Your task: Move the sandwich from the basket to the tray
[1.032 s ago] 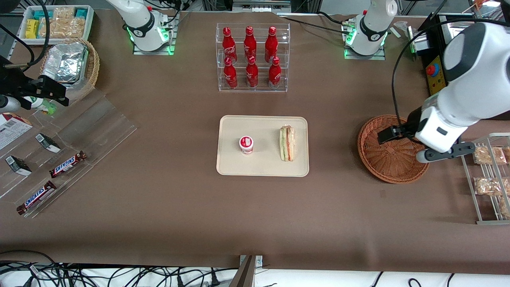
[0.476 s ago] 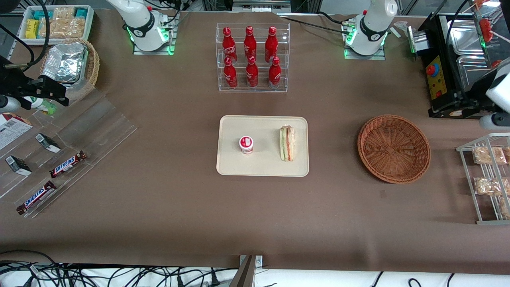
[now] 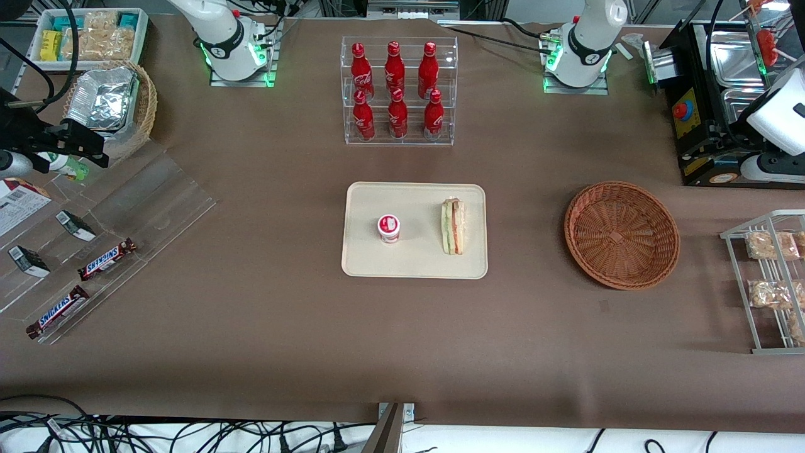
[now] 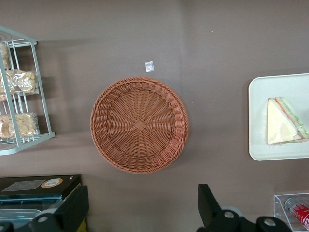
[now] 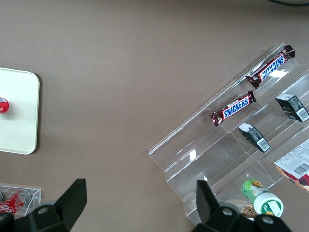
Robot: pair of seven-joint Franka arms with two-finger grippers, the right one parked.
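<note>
On the flat cream-beige tray [image 3: 415, 264] at the table's middle, the wrapped triangular sandwich [image 3: 453, 226] already lies near the tray's edge on the working arm's side, beside a small red-and-white cup [image 3: 388, 228]. It is white bread with green, red and pink layers, resting on its edge. The round reddish-brown wicker basket [image 3: 621, 234] sits empty. The left gripper [image 4: 142, 212] hangs high near the working arm's end, fingers spread apart, holding nothing. I'd judge only a clean retreat remains, kept well above the basket.

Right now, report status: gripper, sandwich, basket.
Left gripper open, high above the table, holding nothing. Wrapped triangular sandwich lies on the cream rectangular tray. Round reddish-brown wicker basket holds nothing. No obstruction.
</note>
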